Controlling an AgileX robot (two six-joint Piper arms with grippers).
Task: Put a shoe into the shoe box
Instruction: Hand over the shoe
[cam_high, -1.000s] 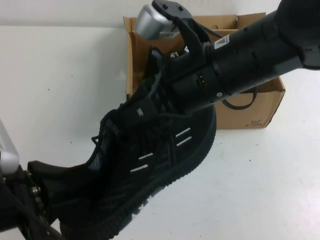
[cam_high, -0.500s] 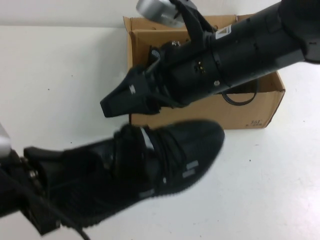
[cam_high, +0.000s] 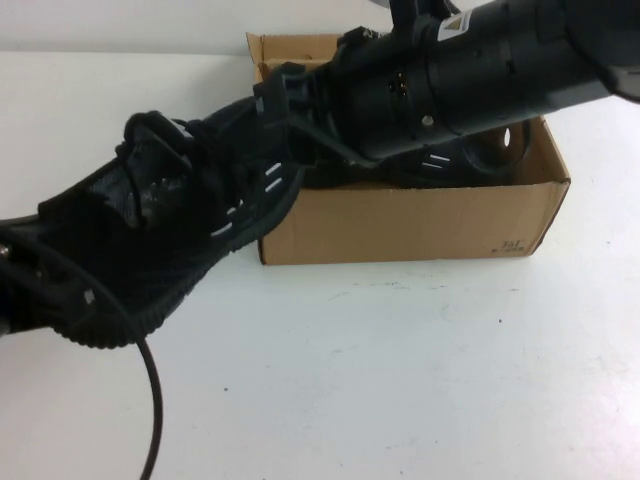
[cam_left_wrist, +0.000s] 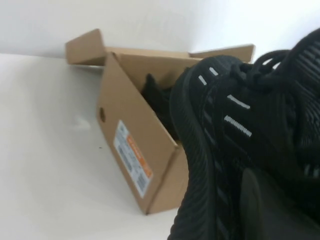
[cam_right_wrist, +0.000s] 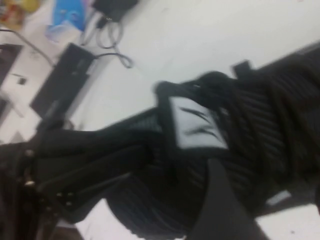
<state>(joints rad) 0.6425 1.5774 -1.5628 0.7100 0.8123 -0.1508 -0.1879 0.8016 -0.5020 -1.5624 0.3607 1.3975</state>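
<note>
The shoe (cam_high: 200, 210) is a black knit sneaker with pale side dashes, held off the table and tilted, its toe against the front left corner of the shoe box (cam_high: 420, 220). My left gripper (cam_high: 45, 275) is at the lower left, shut on the shoe's heel end. In the left wrist view the shoe (cam_left_wrist: 235, 125) fills the frame beside the open box (cam_left_wrist: 130, 135). My right gripper (cam_high: 275, 100) hangs over the box's left end, just above the shoe's toe. The right wrist view shows the white tongue label (cam_right_wrist: 195, 125). A second identical shoe (cam_high: 440, 165) lies inside the box.
The right arm (cam_high: 480, 70) stretches across the top of the box and hides much of its inside. A black cable (cam_high: 150, 400) hangs from the left arm over the front left of the white table (cam_high: 420, 380). The box end carries a label (cam_left_wrist: 132, 155) and a round hole (cam_left_wrist: 101, 115).
The shoe has swung up and back to the left, its toe now at the box's corner. The right gripper has opened and is now just above the shoe's toe.
</note>
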